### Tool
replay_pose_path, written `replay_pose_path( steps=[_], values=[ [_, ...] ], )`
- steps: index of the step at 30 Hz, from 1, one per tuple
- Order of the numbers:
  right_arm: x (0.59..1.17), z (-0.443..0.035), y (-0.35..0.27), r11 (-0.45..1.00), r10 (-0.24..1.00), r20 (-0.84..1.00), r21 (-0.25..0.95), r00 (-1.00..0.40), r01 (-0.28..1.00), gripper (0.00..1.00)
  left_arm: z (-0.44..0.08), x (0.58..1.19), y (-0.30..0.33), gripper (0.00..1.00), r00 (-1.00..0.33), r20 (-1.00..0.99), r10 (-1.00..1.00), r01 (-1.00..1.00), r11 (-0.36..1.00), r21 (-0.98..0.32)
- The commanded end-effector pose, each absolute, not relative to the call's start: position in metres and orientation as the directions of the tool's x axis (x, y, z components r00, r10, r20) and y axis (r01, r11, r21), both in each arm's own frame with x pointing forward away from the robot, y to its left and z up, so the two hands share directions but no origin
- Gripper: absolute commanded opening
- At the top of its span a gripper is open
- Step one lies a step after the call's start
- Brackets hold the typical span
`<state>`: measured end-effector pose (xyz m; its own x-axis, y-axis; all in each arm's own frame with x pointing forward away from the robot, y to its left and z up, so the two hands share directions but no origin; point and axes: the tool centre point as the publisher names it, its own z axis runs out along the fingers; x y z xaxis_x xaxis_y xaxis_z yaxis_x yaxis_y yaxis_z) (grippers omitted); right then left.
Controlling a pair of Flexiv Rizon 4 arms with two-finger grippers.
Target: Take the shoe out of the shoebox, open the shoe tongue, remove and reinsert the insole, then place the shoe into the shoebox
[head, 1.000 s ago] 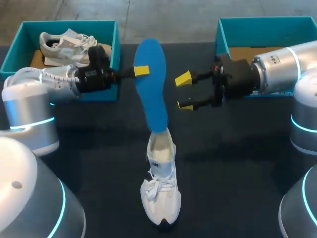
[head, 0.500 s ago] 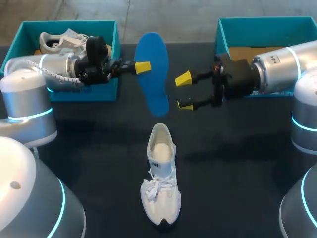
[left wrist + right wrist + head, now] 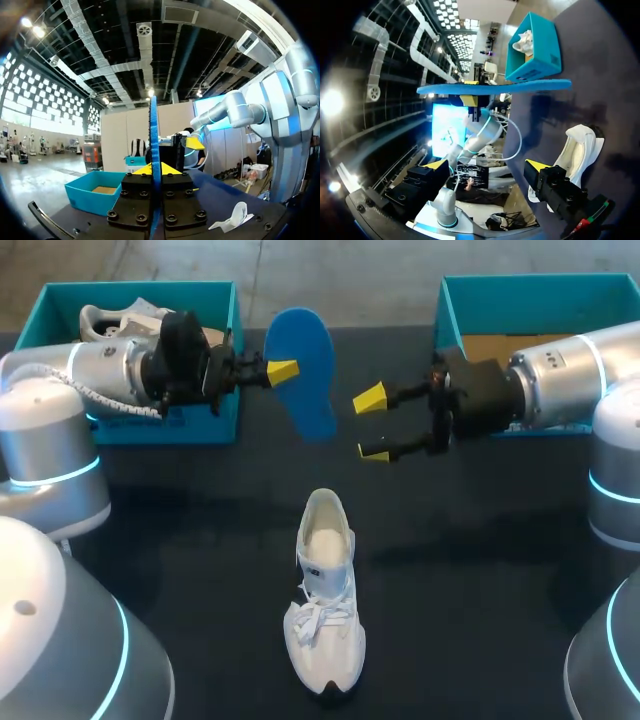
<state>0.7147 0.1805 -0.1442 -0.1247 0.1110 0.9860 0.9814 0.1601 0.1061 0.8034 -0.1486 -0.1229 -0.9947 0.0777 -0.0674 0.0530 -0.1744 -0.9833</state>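
Head view, looking down on a dark table (image 3: 180, 530): the left gripper (image 3: 283, 372) pinches a blue insole (image 3: 305, 370) between its yellow tips and holds it in the air; the insole is a thin, flat foam blade, rounded at both ends, its long axis slanting from the far edge down toward the near side; below it and well apart, a white sneaker (image 3: 325, 590) lies on the table, laces and toe toward the near edge, open collar toward the insole, so the lower end of the insole must travel down and nearer to enter it; the right gripper (image 3: 372, 425) hangs just beside the insole, fingers spread and empty; a teal left shoebox (image 3: 40, 310) holds a second sneaker (image 3: 110, 322); a teal right shoebox (image 3: 540, 288) shows bare cardboard inside. Left wrist view: the insole (image 3: 154, 145) stands edge-on, a slim blue line clamped between this gripper's fingers; the white sneaker (image 3: 235, 220) lies off to one side on the table. Right wrist view: the insole (image 3: 495, 87) stretches broadside ahead of the spread, empty fingers; the sneaker (image 3: 577, 147) lies beside one finger, soft mesh collar gaping; the left arm seems better placed to reinsert.
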Motion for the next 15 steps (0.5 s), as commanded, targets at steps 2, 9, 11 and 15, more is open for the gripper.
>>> replay_pose_path(
  steps=[2, 9, 11, 15],
  values=[
    [0.7137, -0.1445, 0.1820, 0.157, 0.113, 0.986, 0.106, -0.125, 0.982, 1.00, -0.1223, 0.8002, -0.1481, 0.00, -0.995, -0.068, 0.070, 0.055, -0.173, -0.983],
    [0.7137, -0.1445, 0.1820, 0.157, 0.113, 0.986, 0.106, -0.125, 0.982, 1.00, -0.1223, 0.8002, -0.1481, 0.00, -0.995, -0.068, 0.070, 0.055, -0.173, -0.983],
    [0.7137, -0.1445, 0.1820, 0.157, 0.113, 0.986, 0.106, -0.125, 0.982, 1.00, -0.1210, 0.8021, -0.1474, 0.00, -0.989, -0.113, 0.094, 0.095, -0.182, -0.979],
    [0.7137, -0.1445, 0.1820, 0.157, 0.113, 0.986, 0.106, -0.125, 0.982, 1.00, -0.1152, 0.8090, -0.1419, 0.00, -0.953, -0.294, 0.067, 0.279, -0.176, -0.944]
  ],
)
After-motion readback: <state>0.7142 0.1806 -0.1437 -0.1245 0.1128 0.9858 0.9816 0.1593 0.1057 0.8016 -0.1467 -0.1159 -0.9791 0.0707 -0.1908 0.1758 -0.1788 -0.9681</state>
